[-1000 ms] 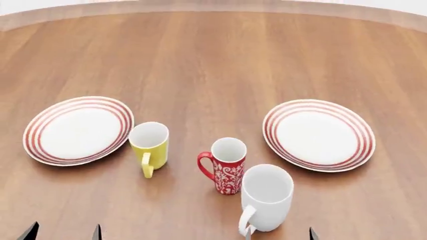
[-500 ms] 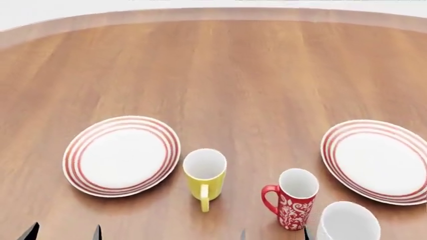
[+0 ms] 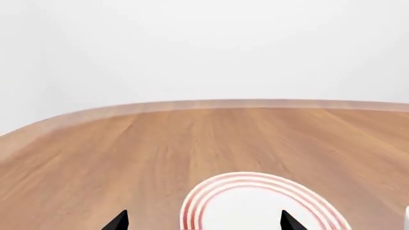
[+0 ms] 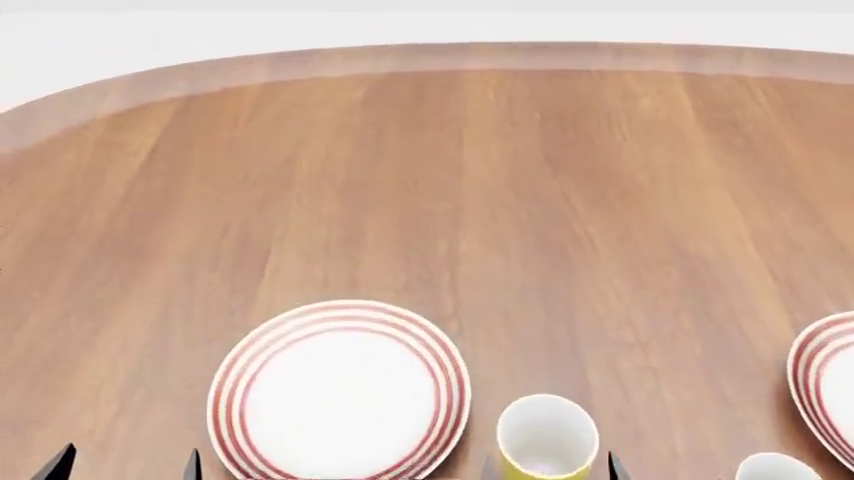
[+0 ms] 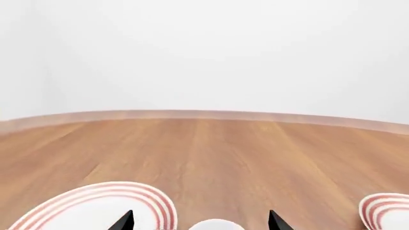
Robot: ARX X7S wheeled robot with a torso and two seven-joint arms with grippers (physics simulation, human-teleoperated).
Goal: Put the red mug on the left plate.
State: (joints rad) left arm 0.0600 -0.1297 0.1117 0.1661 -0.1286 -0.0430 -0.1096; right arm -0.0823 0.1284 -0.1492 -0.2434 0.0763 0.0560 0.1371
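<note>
The left plate [image 4: 340, 395], white with thin red rings, lies near the front of the wooden table, also in the left wrist view [image 3: 262, 201] and the right wrist view [image 5: 96, 206]. The red mug's patterned body is out of view. Only a white mug rim [image 4: 774, 468] shows at the head view's bottom edge, and I cannot tell which mug it is. My left gripper [image 4: 127, 468] [image 3: 204, 223] is open, short of the plate's near left side. My right gripper [image 4: 550, 470] [image 5: 200, 223] is open with nothing held.
A yellow mug [image 4: 547, 440] stands just right of the left plate, in line with my right gripper. A pale mug rim [image 5: 214, 224] peeks up between the right fingertips. The second ringed plate [image 4: 830, 390] [image 5: 386, 208] sits at the far right. Bare wood stretches to the table's curved far edge [image 4: 400, 58].
The head view has swung up and left. Plates and mugs slid right and down in it; the red mug's body and the white mug dropped past the bottom edge. Grippers look unchanged.
</note>
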